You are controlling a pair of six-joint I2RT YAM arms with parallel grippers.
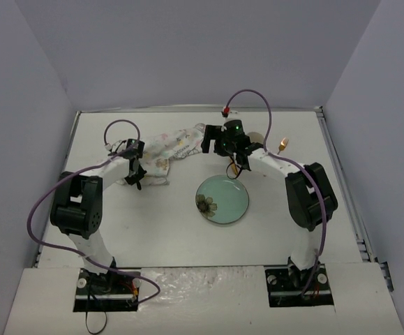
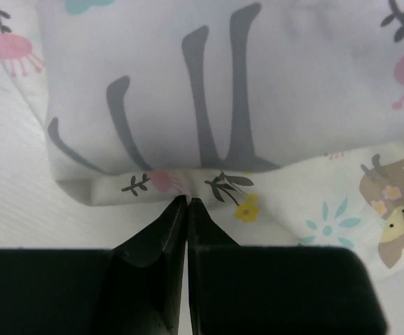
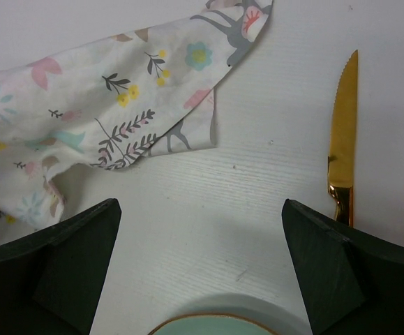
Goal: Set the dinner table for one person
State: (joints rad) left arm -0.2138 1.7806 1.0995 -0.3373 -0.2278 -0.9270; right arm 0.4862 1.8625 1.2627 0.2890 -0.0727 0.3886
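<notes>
Top external, dinner table (image 1: 153,230): fills mid-frame, long axis left to right; walls (image 1: 188,49) at its left, top and right edges; bare room lower left.
Placemat (image 1: 170,150): crumpled, upper left.
Plate (image 1: 222,199): centre.
Right gripper (image 3: 198,209): spread wide over bare table.
Left gripper (image 2: 188,200): pressed together at placemat's fold; pinch unclear.
Knife (image 3: 342,139): gold, tip toward frame top.

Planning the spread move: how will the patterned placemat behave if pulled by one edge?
Probably floppy: the placemat lies crumpled, folded over itself. Likely light and thin, since its layers sit flat in the left wrist view. A one-edge pull would probably unfold or bunch it, not slide it whole.
</notes>
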